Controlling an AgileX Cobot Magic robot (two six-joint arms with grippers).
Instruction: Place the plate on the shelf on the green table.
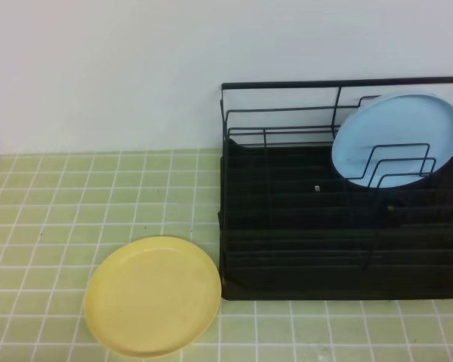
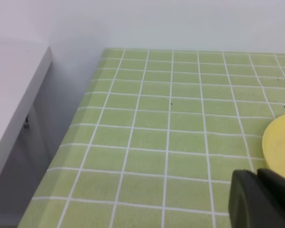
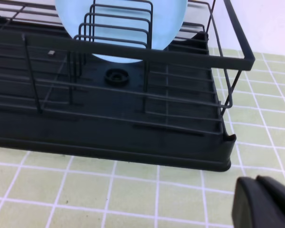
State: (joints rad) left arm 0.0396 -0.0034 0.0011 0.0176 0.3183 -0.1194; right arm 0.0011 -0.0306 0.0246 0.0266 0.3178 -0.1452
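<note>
Plate: pale yellow, round, shallow raised rim; lies flat on the green surface, near its front edge, just left of the shelf's front left corner. Nothing holds it. In the left wrist view only its left edge shows at the right border.
Shelf: black wire rack on a black slatted base tray; stands on the right part of the surface, against the white wall. Tall back rail along the top.
Blue plate: light blue, stands tilted on edge in the rear right part of the shelf, behind the bent-wire dividers.
Left tool: black fingers pressed together, empty; seen at the lower right of the left wrist view, above the tiles, near the yellow plate's edge and apart from it.
Right tool: black fingers pressed together, empty; seen at the lower right of the right wrist view, above the tiles in front of the shelf's corner.
Grey ledge: beside the surface's left edge, lower gap between them.
</note>
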